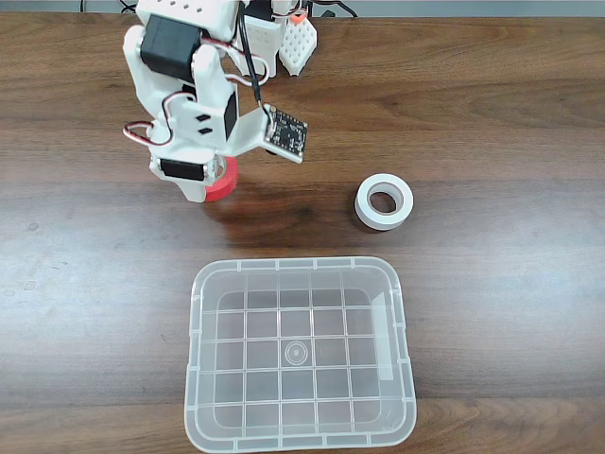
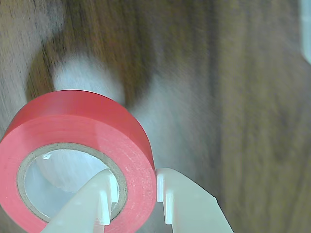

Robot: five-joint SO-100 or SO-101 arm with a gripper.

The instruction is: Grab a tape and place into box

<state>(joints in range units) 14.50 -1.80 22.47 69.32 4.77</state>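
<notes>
In the wrist view the red-orange tape fills the lower left, with its grey core ring facing the camera. My gripper is shut on the tape's wall: one white finger sits inside the core and the other outside. The blurred wood under it suggests the roll hangs above the table. In the fixed view a red edge of the tape shows under the white arm, where my gripper is. The clear box lies below it near the front edge, with nothing in it.
A white tape roll lies on the wooden table to the right of the arm, above the box's right corner. The arm's base and a white perforated block stand at the back edge.
</notes>
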